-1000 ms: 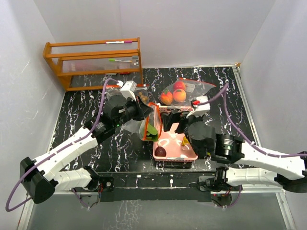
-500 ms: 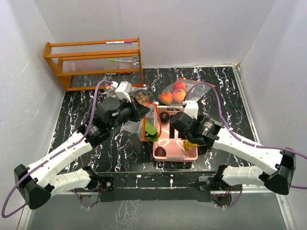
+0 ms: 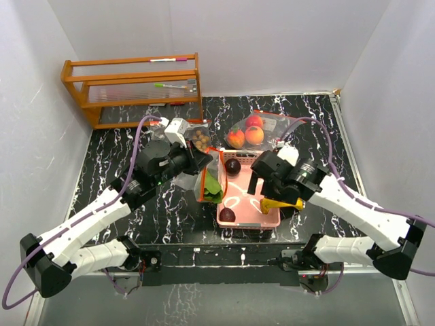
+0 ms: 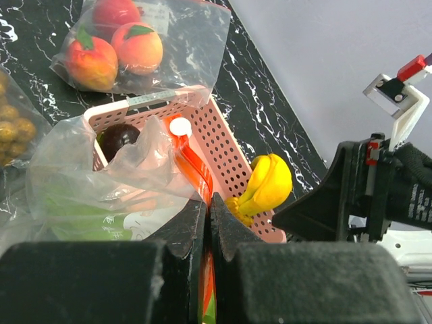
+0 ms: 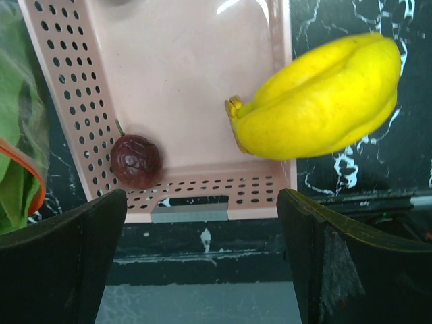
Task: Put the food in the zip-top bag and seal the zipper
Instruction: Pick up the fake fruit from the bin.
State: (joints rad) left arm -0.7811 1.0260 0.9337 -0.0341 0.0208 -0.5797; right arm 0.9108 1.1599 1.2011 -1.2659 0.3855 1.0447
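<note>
— What am I working inside here?

— You are sitting between plain white walls: the back wall (image 3: 272,41) is closing the far side, while the left wall (image 3: 34,136) and the right wall (image 3: 394,122) are hemming you in.

— And the surface?

— You are looking down on a black tabletop (image 3: 109,146) veined with white. A wooden rack (image 3: 132,88) is standing at its far left corner, carrying a pink-and-white marker (image 3: 168,60) above and a green marker (image 3: 166,85) below. Soft, even light is falling everywhere.

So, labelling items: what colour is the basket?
The basket is pink; right wrist view shows it best.
</note>
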